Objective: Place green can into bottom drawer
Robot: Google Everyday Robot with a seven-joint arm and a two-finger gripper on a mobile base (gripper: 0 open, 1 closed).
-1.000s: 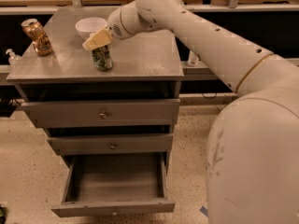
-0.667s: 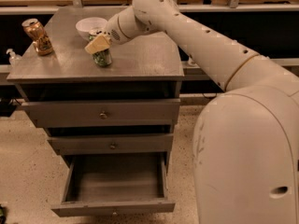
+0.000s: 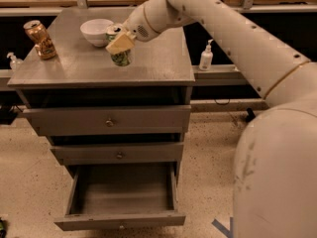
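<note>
I've got gripper [image 3: 120, 45] jaws clamped on green can [image 3: 122, 59], mid counter [image 3: 158, 68], nr bowl [image 3: 94, 33] by back edge; bottom drawer [image 3: 121, 221] open.

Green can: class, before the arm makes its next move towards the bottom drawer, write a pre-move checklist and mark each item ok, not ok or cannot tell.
1. Gripper is at the green can, above the cabinet top: ok.
2. Fingers are closed on the green can: ok.
3. Green can is lifted off the cabinet top: cannot tell.
4. Bottom drawer is pulled open to receive it: ok.
5. Upper two drawers are pushed in, out of the way down: ok.
6. White bowl leaves room; it sits close beside the green can: cannot tell.
</note>
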